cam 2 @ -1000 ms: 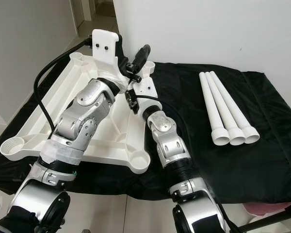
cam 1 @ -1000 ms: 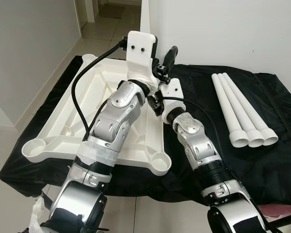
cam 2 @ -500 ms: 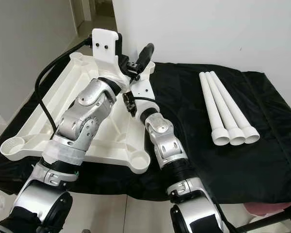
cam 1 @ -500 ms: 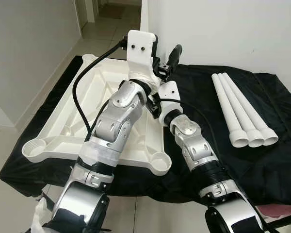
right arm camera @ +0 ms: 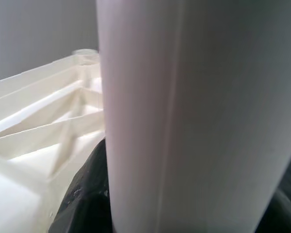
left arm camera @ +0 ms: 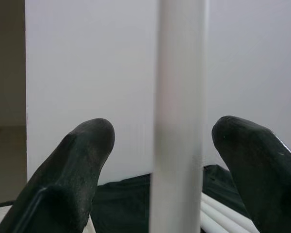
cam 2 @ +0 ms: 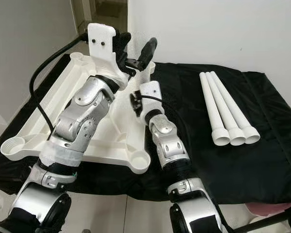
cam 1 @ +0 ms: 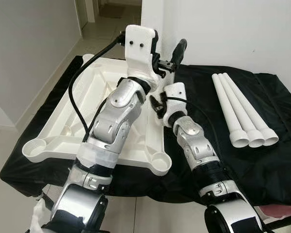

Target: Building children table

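Table leg (left arm camera: 177, 121): the white tube is held upright near the right edge of the inverted table top (cam 1: 48, 141), which lies ribs-up on the black-draped worktop (cam 1: 262, 165).

1. Right hand (cam 1: 178, 48): in the right wrist view I read its black fingers (right arm camera: 82, 194) bearing on the leg from both sides, so I treat this hand as clamped on the leg.
2. Left hand (left arm camera: 160, 133): spread wide. The leg runs between the two fingers (left arm camera: 87, 145) with clear gaps on each side, so there is no contact.
3. Governing relation: the leg's long axis is vertical, and the far right corner socket lies farther back, not directly below along that axis. I cannot see the seat itself, because both forearms cover it from the head camera. The right hand is the one in contact. The left only brackets the tube higher up.
4. Spare legs (cam 1: 240, 111): three lie side by side, flared ends toward me, well apart to the right.
5. Change over the last second: the left wrist has shifted slightly up and the right slightly down, both away from me, with the right forearm more extended. The table top and spare legs have not moved.
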### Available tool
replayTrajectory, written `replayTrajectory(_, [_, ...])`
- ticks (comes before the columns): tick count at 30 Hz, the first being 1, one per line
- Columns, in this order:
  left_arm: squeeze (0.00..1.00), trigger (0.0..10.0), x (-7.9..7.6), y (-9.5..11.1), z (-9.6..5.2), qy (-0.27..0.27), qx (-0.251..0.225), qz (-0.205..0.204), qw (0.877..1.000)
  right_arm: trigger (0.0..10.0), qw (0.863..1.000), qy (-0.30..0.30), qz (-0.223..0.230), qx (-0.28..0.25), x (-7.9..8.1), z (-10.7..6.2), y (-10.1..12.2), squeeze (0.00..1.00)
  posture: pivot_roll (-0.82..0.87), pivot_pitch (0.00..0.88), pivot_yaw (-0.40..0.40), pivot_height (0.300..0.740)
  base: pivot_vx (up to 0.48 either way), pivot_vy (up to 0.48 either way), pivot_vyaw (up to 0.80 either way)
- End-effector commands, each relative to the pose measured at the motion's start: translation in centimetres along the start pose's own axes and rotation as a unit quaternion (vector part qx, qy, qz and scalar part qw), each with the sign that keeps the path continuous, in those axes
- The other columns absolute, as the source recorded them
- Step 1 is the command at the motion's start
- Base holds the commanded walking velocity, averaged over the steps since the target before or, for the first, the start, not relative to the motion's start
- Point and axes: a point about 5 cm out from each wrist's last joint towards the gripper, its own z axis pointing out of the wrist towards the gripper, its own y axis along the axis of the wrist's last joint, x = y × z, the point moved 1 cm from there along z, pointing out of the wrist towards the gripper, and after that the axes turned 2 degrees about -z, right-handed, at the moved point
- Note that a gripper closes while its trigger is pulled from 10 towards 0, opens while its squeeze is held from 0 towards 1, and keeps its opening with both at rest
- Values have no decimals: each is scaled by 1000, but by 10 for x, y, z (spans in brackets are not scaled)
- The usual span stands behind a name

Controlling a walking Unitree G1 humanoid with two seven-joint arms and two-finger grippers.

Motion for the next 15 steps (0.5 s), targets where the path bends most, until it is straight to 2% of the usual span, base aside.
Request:
replayTrajectory(1, [0, 10000, -4, 0, -3, -30, -1, 1, 1000, 10000, 1000, -16, 14, 8, -7, -2, -4, 0, 28, 18, -43, 740, 0, 0, 0])
replayTrajectory(4, [0, 10000, 1, -2, -12, -26, 2, -3, 1000, 10000, 999, -36, 21, 10, -19, -7, -8, 0, 26, 18, -45, 740, 0, 0, 0])
replayTrajectory(11, [0, 10000, 9, -10, -25, -24, 18, 2, 1000, 10000, 999, -48, 12, 8, -30, -13, -11, 0, 28, 16, -44, 740, 0, 0, 0])
replayTrajectory(12, [0, 10000, 14, -17, -36, -23, 31, 13, 999, 10000, 998, -60, 14, 5, -37, -16, -12, 0, 29, 15, -43, 740, 0, 0, 0])
replayTrajectory(13, [0, 10000, 16, -21, -41, -22, 39, 16, 999, 10000, 998, -65, 14, 2, -39, -17, -12, 0, 29, 15, -43, 740, 0, 0, 0])
replayTrajectory(15, [0, 10000, 17, -24, -44, -21, 44, 17, 999, 10000, 998, -69, 13, 1, -41, -18, -12, 0, 29, 15, -43, 740, 0, 0, 0])
